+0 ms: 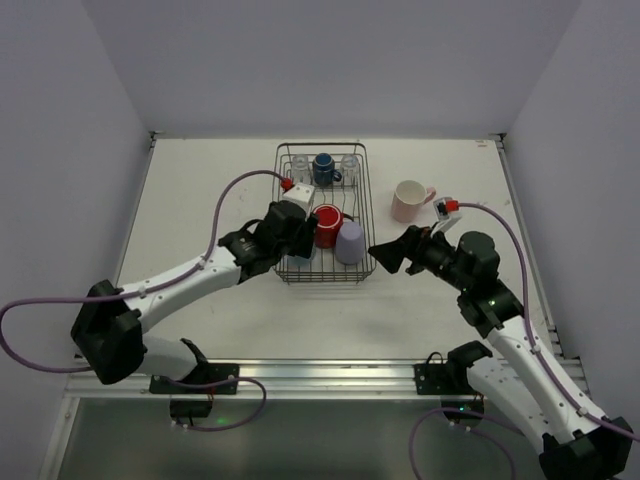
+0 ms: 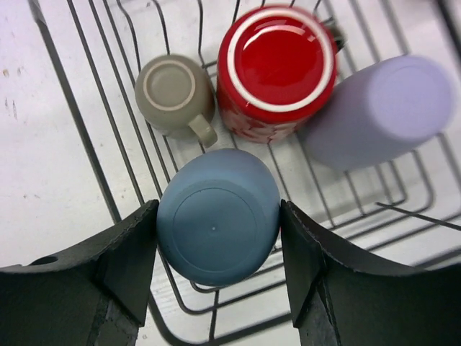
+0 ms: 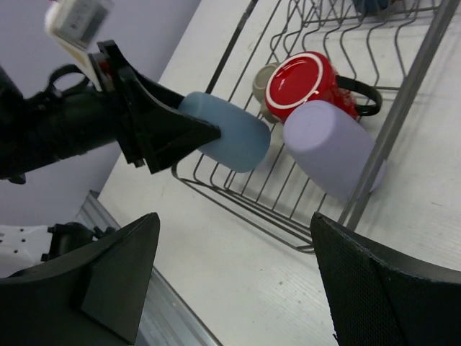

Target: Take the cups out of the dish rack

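The left gripper [image 2: 218,210] is clamping a light blue tumbler [image 3: 234,137] by its sides, one black finger pressing each flank, inside the near left corner of a rectangular dark metal wire dish rack [image 1: 368,215] that is sitting on a white surface [image 1: 200,200]. The left wrist view is looking straight onto the tumbler's flat base, so the cup is turned mouth-down, away from that camera; whether it is resting on the wires or raised off them cannot be told. Just beyond it in the rack, a small olive-green mug [image 2: 173,90] with a stubby handle is standing upside down, touching or nearly touching a larger glossy red mug [image 2: 277,68], also inverted, with a white ring showing around its base. A matte lavender tumbler [image 2: 382,108] is leaning tilted against the red mug on the side nearest the rack's right wall. At the far end of the rack a dark blue mug [image 1: 324,167] is sitting between two clear glass tumblers [image 1: 300,162]. A pale pink mug [image 1: 408,200] is standing upright on the surface outside the rack, to its right, well apart from the others. The right gripper [image 3: 236,220] is hovering just beside the rack's near right corner, its fingers spread wide and holding nothing, pointing toward the lavender tumbler and the left arm's catch.
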Available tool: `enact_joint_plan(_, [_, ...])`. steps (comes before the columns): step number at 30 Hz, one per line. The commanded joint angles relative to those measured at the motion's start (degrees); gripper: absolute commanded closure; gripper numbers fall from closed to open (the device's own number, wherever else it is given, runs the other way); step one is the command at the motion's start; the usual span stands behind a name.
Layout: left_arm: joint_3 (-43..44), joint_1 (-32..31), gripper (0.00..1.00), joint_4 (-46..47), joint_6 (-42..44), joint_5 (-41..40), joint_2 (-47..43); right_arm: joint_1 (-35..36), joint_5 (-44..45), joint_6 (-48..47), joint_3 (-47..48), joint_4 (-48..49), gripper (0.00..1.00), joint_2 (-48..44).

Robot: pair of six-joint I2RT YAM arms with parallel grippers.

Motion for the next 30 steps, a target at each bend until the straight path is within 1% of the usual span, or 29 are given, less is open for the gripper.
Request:
enact_joint_plan(1, [0.1,0.3,0.57,2.58,-1.67,3.75,-9.96,0.72,-5.64,6.97,-2.76,11.29,0.13,-1.01])
enact_joint_plan(2, [-0.08,0.3,0.58,2.4,-2.81,4.81,-11.56,0.81,-6.35,8.3,-4.25,13.25,0.13,-1.27])
enact_joint_plan(3, [-0.52,0.3,0.61,2.4,-3.43,6.73,-14.8,1.24,-7.14,9.62,-4.96,15.36,0.13,-1.53])
enact_joint_plan(4, [-0.78,0.21,0.63,2.57,-4.3,7.97,-16.48,1.51,-8.54,11.9,-5.67,19.73,0.14,-2.06])
enact_joint_plan(5, [-1.13,0.21,0.65,3.01,-6.23,9.11,-18.07,1.86,-8.82,12.88,-6.98,21.69,0.15,-2.33])
enact_joint_plan(6, [-2.53,0.21,0.67,4.93,-7.29,12.08,-21.3,2.3,-8.91,13.84,-7.51,23.27,0.15,-2.5])
enact_joint_plan(8, [-4.73,0.21,0.67,8.62,-10.71,15.35,-24.57,3.44,-9.35,15.95,-8.48,27.14,0.16,-2.59])
enact_joint_plan(9, [-7.0,0.21,0.67,12.47,-12.12,18.15,-27.28,4.14,-9.7,17.09,-8.66,29.33,0.16,-2.33])
enact_joint_plan(11, [-8.86,0.21,0.67,16.18,-15.55,20.98,-29.06,4.94,-11.19,17.72,-8.49,30.75,0.16,-0.93])
enact_joint_plan(12, [-10.0,0.21,0.67,20.03,-16.26,23.86,-29.68,6.07,-11.72,18.15,-8.31,31.45,0.16,-0.4])
enact_joint_plan(15, [-10.19,0.12,0.67,23.04,-17.84,28.53,-29.07,7.92,-13.3,18.51,-7.87,34.88,0.16,1.62])
enact_joint_plan(21, [-11.86,0.12,0.67,29.72,-21.36,33.99,-29.24,9.16,-12.08,18.86,-7.25,36.38,0.16,2.42])
enact_joint_plan(24, [-12.12,0.12,0.67,30.96,-22.15,36.62,-28.72,9.25,-12.07,18.25,-6.99,36.82,0.16,2.24])
enact_joint_plan(28, [-13.53,-0.14,0.65,33.77,-23.65,39.01,-27.84,9.25,-12.69,19.3,-6.47,40.15,0.2,3.29])
enact_joint_plan(29, [-13.53,-0.4,0.64,33.95,-23.82,39.36,-27.49,9.33,-12.69,19.65,-6.38,41.03,0.25,3.64])
enact_joint_plan(30, [-13.62,-0.58,0.62,34.04,-23.65,39.62,-26.96,9.42,-12.78,20.44,-6.29,43.04,0.28,3.82])
